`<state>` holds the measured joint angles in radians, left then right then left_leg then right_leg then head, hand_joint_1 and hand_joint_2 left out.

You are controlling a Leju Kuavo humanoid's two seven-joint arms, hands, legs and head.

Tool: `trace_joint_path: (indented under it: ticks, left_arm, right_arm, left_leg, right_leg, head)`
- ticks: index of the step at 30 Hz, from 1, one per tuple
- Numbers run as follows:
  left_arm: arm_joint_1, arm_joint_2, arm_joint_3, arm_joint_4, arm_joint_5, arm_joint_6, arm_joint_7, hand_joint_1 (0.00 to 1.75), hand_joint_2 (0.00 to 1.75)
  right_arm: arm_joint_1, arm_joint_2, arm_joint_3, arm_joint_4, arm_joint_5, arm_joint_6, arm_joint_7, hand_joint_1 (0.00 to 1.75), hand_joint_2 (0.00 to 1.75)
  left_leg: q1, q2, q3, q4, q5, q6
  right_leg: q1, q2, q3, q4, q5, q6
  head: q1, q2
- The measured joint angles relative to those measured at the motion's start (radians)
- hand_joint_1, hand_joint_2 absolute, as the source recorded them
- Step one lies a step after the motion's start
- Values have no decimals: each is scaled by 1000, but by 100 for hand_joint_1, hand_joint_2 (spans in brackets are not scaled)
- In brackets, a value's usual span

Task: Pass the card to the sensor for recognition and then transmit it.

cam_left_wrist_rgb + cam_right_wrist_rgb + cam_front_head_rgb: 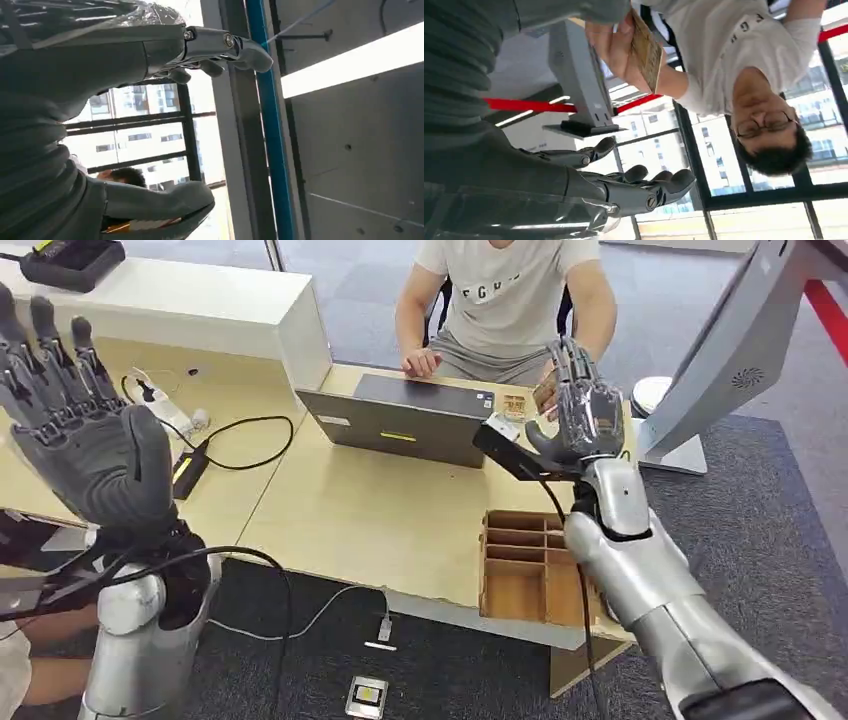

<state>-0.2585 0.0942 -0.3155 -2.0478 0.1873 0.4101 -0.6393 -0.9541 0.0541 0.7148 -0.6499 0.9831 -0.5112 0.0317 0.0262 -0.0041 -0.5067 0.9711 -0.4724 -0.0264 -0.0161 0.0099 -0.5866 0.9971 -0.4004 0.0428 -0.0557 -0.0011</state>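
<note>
A tan card [647,50] is in a person's hand [613,42], just beyond my right hand [585,412]. In the head view the card [543,396] peeks out to the left of that hand. My right hand [634,187] is raised above the desk's far right part, fingers apart and upright, holding nothing. The grey-white sensor unit [735,355] stands on its base to the right of the desk; it is also visible in the right wrist view [576,82]. My left hand [85,430] is raised at the left, fingers spread, empty.
The person sits behind the light wooden desk [370,520], beside a grey laptop [400,420]. A wooden compartment tray [525,565] lies at the desk's near right edge. Cables and a black adapter [188,472] lie on the left. A small device [366,697] sits on the floor.
</note>
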Motion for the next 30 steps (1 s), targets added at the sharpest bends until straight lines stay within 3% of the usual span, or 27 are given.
trace_joint_path:
  ticks: [5, 15, 21, 30]
  left_arm:
    - [28, 0, 22, -24, -47, 42, 31, 0, 175]
    - [96, 1, 58, -111, -120, 135, 55, 0, 175]
    - [123, 3, 62, -155, -134, 172, 65, 0, 175]
    - [128, 19, 59, -176, -134, 189, 75, 0, 175]
  right_arm:
    - [188, -36, -44, -284, -65, -8, 2, 0, 175]
    - [476, -96, -108, -725, -246, -149, -99, 0, 175]
    - [603, -115, -141, -894, -266, -187, -166, 0, 175]
    - [661, -122, -170, -1011, -270, -187, -198, 0, 175]
  left_leg:
    - [0, 0, 0, 0, 0, 0]
    - [0, 0, 0, 0, 0, 0]
    - [0, 0, 0, -1, 0, 0]
    - [0, 0, 0, -1, 0, 0]
  right_leg:
    - [0, 0, 0, 0, -1, 0]
    - [0, 0, 0, -1, -1, 0]
    - [0, 0, 0, -1, -1, 0]
    - [0, 0, 0, -1, 0, 0]
  head:
    - [0, 0]
    - [0, 0]
    - [0, 0]
    - [0, 0]
